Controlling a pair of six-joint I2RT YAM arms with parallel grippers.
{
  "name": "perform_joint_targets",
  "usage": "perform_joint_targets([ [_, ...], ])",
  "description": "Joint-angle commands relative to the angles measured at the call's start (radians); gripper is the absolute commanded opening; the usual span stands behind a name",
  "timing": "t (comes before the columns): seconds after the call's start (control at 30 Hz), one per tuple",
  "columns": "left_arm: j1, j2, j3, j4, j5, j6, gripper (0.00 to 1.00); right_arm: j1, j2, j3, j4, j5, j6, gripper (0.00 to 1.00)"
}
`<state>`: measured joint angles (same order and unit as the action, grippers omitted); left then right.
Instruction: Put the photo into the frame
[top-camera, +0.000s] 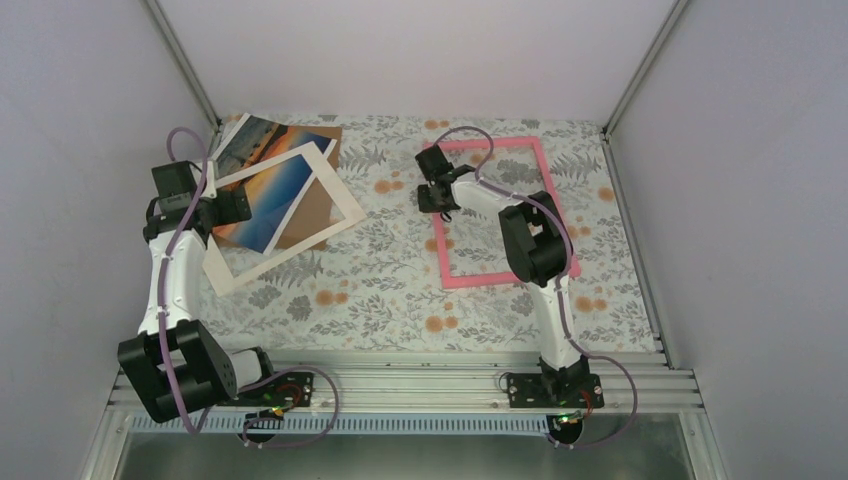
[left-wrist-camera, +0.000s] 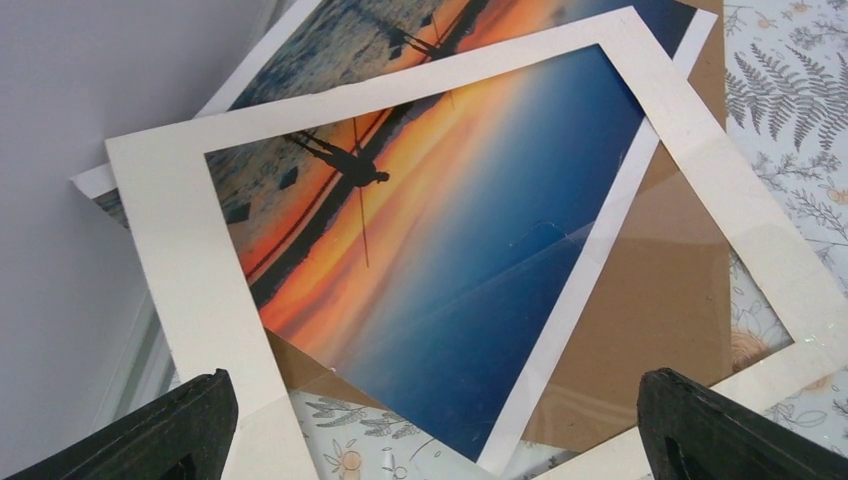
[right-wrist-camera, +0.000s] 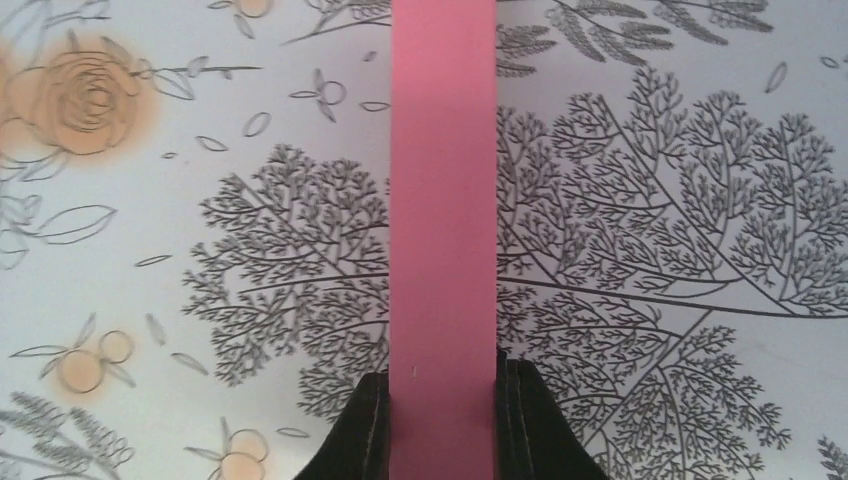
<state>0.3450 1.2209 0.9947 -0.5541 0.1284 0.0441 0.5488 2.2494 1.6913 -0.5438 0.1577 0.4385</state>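
Sunset photo tilted at left, pink frame flat right

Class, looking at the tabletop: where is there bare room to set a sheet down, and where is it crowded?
Free: the strip between the white mat and the frame, and the near band along the metal rail. Crowded: the far-left corner, where the photo, mat and cardboard overlap under the left gripper.

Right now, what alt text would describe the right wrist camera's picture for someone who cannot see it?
The right gripper clamps one bar of the pink frame, running straight up the picture over a floral tablecloth.
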Motion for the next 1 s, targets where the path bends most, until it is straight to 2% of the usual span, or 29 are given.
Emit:
perform_joint_targets([
  [0.0, -0.021, 0.017, 0.042, 0.0, 0.054, 0.013, 1.0, 0.007, -0.087, 0.034, -0.002, -0.051, -0.039, 0.04],
  [0.13, -0.091, 0.026, 0.096, -0.002, 0.11, 0.04, 1.0, -0.008, -0.241, 0.034, 0.041, -0.128, -0.085, 0.04],
  [0.27, -0.222, 0.058, 0.205, -0.001, 0.173, 0.081, 1.0, -0.052, -0.435, 0.02, 0.141, -0.285, -0.108, 0.03],
  [0.43, -0.314, 0.124, 0.421, 0.016, 0.425, 0.088, 1.0, -0.129, -0.624, 0.012, 0.329, -0.557, -0.084, 0.03],
  [0.47, -0.329, 0.139, 0.461, 0.028, 0.475, 0.078, 1.0, -0.151, -0.654, 0.004, 0.386, -0.652, -0.069, 0.03],
  [0.63, -0.426, 0.226, 0.647, 0.141, 0.735, -0.042, 1.0, -0.217, -0.752, -0.043, 0.696, -0.831, 0.048, 0.03],
  [0.73, -0.505, 0.263, 0.68, 0.311, 0.877, -0.189, 1.0, -0.238, -0.778, -0.05, 0.826, -0.893, 0.132, 0.03],
  [0.83, -0.603, 0.295, 0.691, 0.463, 0.95, -0.298, 1.0, -0.246, -0.801, -0.077, 0.979, -0.948, 0.245, 0.03],
  [0.97, -0.735, 0.354, 0.748, 0.525, 0.976, -0.334, 0.98, -0.248, -0.807, -0.098, 1.098, -0.994, 0.36, 0.03],
])
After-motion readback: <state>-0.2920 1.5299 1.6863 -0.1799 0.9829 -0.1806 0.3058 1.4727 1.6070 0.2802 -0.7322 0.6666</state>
